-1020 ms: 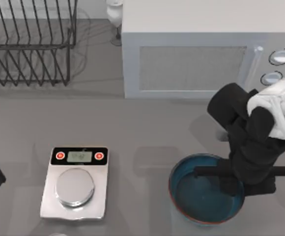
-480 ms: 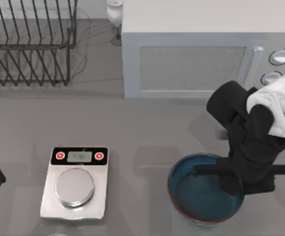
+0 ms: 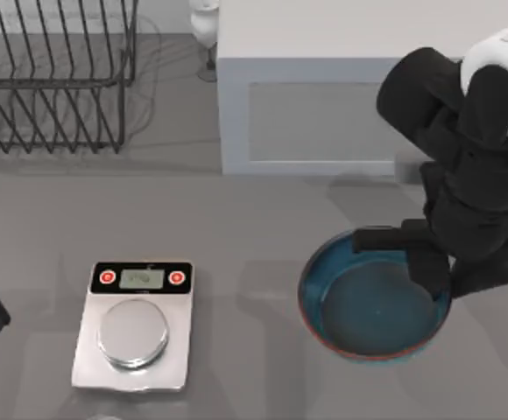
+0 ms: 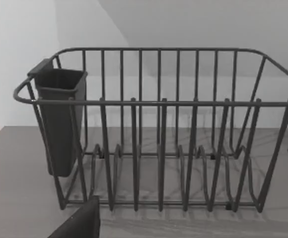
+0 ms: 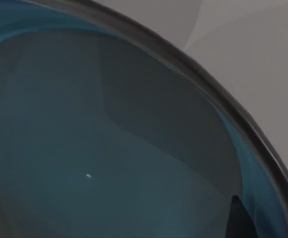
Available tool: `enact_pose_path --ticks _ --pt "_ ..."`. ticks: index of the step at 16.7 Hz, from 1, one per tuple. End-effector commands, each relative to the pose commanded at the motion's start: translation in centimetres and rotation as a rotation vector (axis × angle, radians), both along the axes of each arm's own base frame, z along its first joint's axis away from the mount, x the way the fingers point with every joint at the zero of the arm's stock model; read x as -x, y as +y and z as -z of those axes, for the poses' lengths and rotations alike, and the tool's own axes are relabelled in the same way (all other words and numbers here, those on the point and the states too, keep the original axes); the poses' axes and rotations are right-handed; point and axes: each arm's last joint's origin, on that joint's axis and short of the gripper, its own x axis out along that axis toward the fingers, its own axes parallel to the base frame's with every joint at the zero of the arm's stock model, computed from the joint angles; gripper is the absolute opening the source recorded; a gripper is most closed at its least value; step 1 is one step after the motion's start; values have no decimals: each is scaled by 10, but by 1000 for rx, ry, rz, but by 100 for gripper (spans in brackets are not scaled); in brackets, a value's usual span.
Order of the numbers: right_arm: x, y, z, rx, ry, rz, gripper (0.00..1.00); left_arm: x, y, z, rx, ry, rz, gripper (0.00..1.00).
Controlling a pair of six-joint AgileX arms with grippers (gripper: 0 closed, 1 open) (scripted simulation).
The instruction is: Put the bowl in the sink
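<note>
Where right claw (image 3: pixel 442 282) grips, bowl (image 3: pixel 368 306) rim.

— What colours have I got on the table?

— My bowl (image 3: pixel 372 306) is deep blue inside, shading to teal at the wall, with a thin reddish-brown rim; in my right wrist view the bowl (image 5: pixel 109 148) has the same blue under a dark grey edge. The table (image 3: pixel 236 227) is plain mid grey.

— And the scale?

— The kitchen scale (image 3: pixel 133 325) is silver with a steel plate, a black strip at its far edge, two red buttons and a pale grey-green display.

— The rest?

— The microwave (image 3: pixel 324 96) is light grey with a darker speckled door. The dish rack (image 4: pixel 159 129) is dark grey wire with a charcoal cup. My right arm (image 3: pixel 473 175) is black with a white cover.
</note>
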Motion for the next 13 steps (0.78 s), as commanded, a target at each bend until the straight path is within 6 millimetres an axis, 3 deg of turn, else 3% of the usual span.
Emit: enact_pose_path --ticks 4,13 --pt "6 -5 -45 -16 -22 -2 0 0 0 0 0 0 0 100" --pt "-1 -14 -56 -91 -83 12 0 0 0 0 0 0 0 100"
